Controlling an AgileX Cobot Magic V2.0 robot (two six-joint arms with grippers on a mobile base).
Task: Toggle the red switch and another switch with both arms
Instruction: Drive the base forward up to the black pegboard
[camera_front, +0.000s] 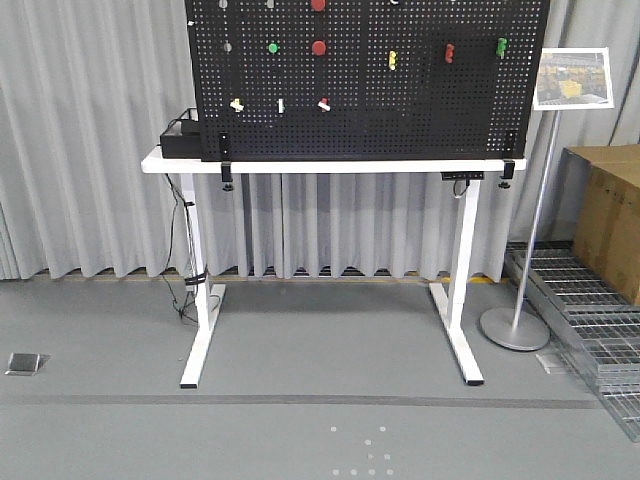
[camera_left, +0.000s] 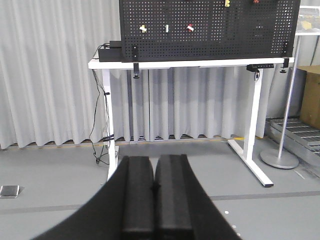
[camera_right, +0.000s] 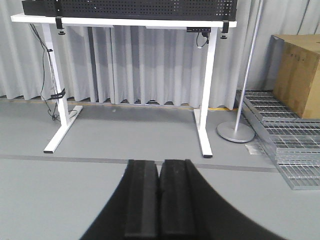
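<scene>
No text is legible; the sign is too blurred.

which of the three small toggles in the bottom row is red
The rightmost, the red switch; the middle toggle is white on green, the leftmost toggle pale yellow.

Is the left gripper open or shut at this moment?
Shut. In the left wrist view, the left gripper has its two black fingers pressed together with no gap, and nothing is between them.
</scene>
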